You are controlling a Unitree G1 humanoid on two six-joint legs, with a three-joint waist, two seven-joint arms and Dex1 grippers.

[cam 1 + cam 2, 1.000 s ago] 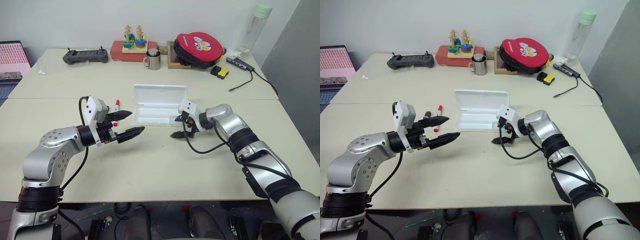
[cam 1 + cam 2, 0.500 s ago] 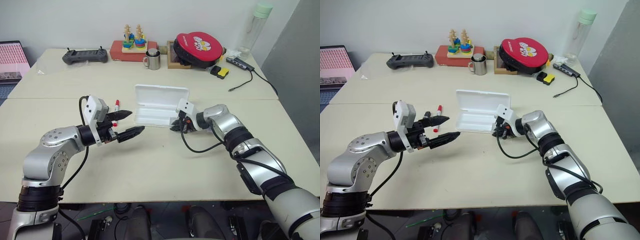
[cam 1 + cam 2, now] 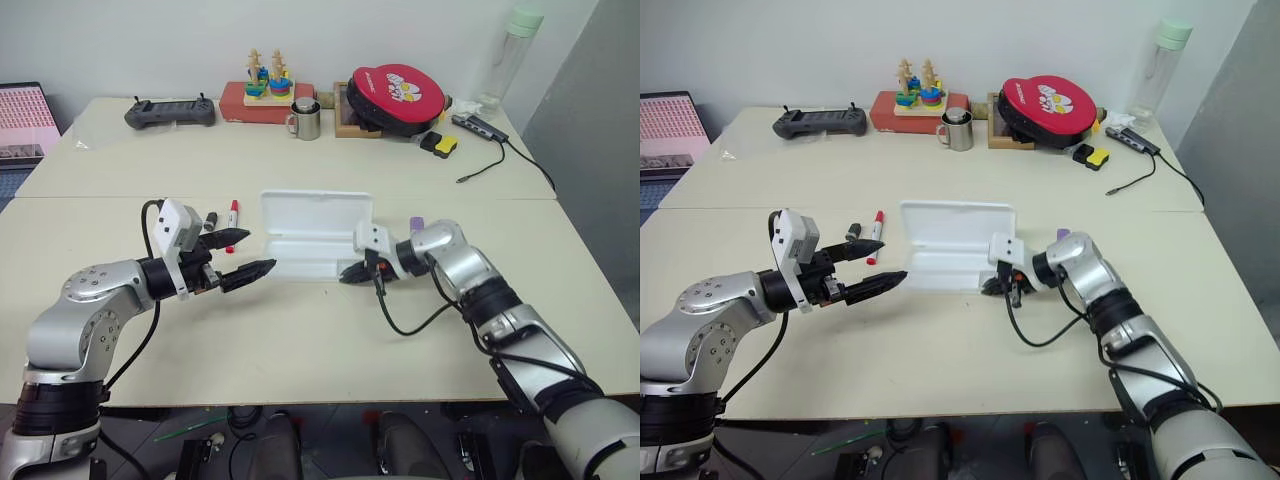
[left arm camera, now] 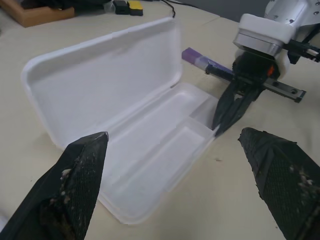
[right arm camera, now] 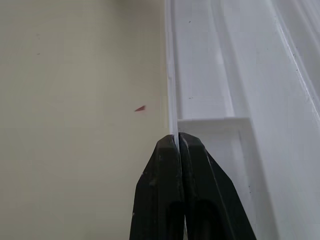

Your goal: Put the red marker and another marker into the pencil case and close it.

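Nearest the robot, the left gripper (image 3: 243, 256) is hovering over bare tabletop with its two fingers spread wide and nothing between them, pointing toward the pencil case (image 3: 315, 233). The right gripper (image 4: 227, 112) is pinching the thin front rim of the case's tray at its right end, fingers pressed fully together on that wall, as the right wrist view shows. The case is lying open just beyond both grippers, lid standing up behind the shallow, empty tray. It is looking light and thin-walled, likely to slide or flex under a push, so holding it by the rim or bracing a corner seems wise, and closing it probably calls for folding the lid down from its back edge. The purple marker (image 4: 206, 63) is lying flat on the table just beside the case's right end, behind the right gripper; being flat, it should not roll and is best taken across its narrow sides. The red marker (image 3: 233, 213) is lying just left of the case, beyond the left gripper, with a short dark stub (image 3: 852, 230) next to it; slim and round, it may roll, so a mid-barrel pinch suits it. Counting: one case, two markers, one stub, two grippers. Neither marker is in the tray yet.
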